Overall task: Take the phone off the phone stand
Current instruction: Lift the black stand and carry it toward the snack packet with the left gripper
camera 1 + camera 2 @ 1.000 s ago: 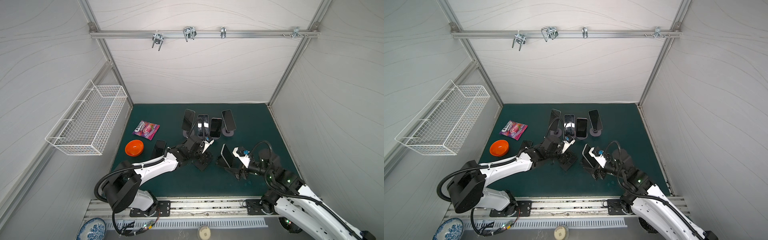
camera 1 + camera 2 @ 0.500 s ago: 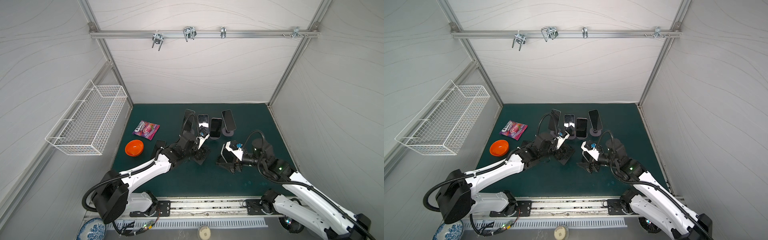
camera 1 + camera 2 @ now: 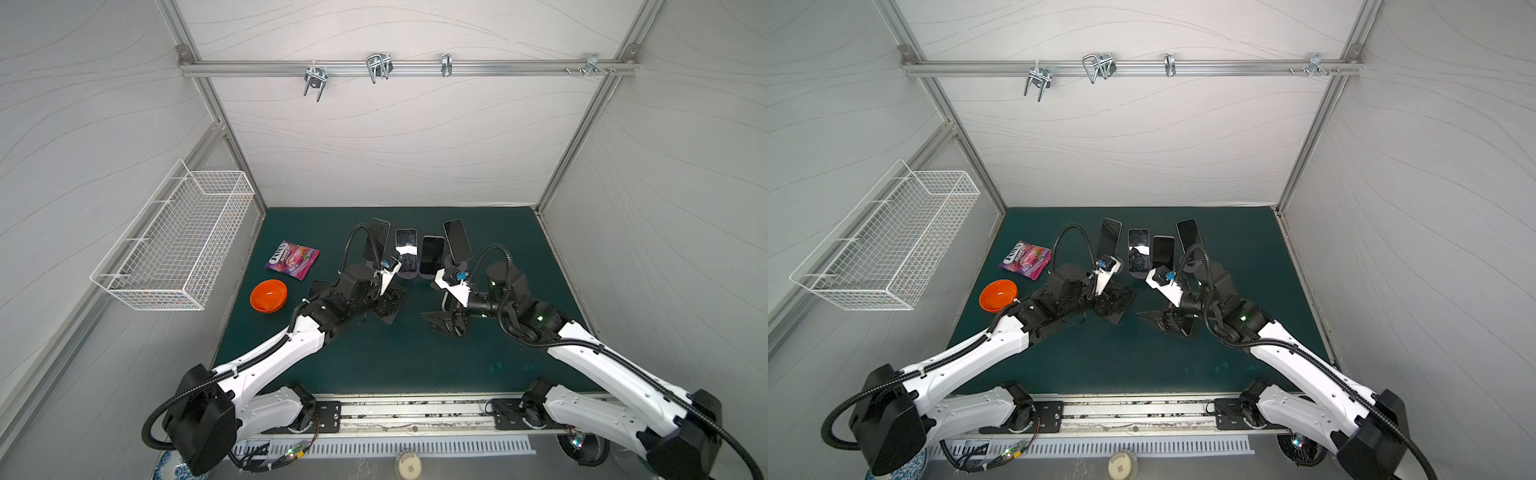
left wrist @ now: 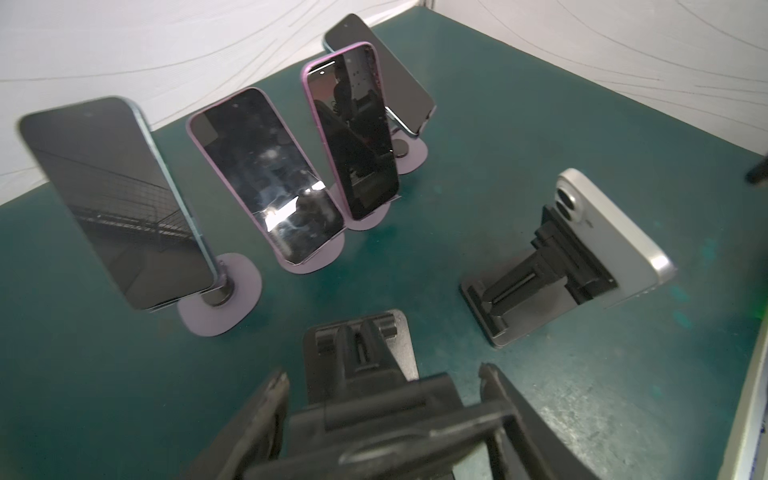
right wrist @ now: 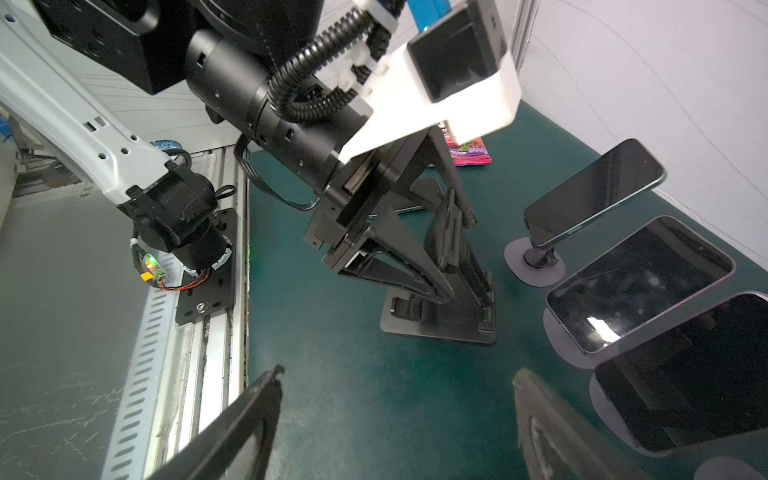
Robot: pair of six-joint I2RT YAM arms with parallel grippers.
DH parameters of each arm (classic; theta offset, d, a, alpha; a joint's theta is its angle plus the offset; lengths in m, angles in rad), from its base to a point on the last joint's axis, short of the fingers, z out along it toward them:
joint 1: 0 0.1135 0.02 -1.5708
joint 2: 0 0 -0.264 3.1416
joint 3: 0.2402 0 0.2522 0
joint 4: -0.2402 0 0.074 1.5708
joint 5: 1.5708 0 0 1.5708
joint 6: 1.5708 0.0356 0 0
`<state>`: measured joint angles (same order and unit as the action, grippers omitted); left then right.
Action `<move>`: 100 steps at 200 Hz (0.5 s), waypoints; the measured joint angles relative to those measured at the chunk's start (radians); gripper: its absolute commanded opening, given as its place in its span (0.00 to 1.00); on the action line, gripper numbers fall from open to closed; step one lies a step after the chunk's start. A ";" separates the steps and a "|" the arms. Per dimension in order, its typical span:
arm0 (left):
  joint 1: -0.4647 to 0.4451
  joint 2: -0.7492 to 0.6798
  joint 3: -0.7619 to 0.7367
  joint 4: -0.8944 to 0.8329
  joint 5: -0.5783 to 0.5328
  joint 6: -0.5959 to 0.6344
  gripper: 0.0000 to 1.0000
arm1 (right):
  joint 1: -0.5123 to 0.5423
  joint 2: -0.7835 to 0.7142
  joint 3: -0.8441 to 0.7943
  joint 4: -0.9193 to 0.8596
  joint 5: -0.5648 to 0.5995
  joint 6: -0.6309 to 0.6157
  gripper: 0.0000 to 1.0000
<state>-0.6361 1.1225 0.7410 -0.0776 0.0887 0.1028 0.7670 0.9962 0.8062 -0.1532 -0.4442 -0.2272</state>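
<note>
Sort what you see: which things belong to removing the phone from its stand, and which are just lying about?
Job: white phone on black stand; right gripper; left gripper, gripping the empty stand.
Lying about: orange bowl, sweet packet, wire basket.

Phones (image 4: 266, 174) behind left stand (image 4: 357, 353) and right stand (image 4: 532, 286), bowl (image 3: 268, 295) leftmost

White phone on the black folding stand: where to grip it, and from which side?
Probably pinch the white phone across its long edges at the camera end, from that end: it juts clear of the cradle of the black folding stand.
</note>
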 measured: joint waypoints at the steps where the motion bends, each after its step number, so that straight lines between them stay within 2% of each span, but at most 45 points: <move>1: 0.002 -0.002 -0.001 -0.002 0.000 0.000 0.66 | 0.002 0.006 0.003 0.002 0.000 0.000 0.88; 46: 0.047 -0.027 -0.013 -0.007 -0.024 0.001 0.65 | 0.055 0.135 0.098 0.023 -0.001 0.000 0.87; 100: 0.115 -0.007 -0.010 -0.015 -0.083 -0.006 0.65 | 0.112 0.187 0.167 0.062 0.024 0.000 0.87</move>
<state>-0.5209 1.1156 0.7307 -0.0925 0.0055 0.0967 0.8787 1.1835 0.9730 -0.0910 -0.4202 -0.2272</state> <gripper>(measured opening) 0.687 0.870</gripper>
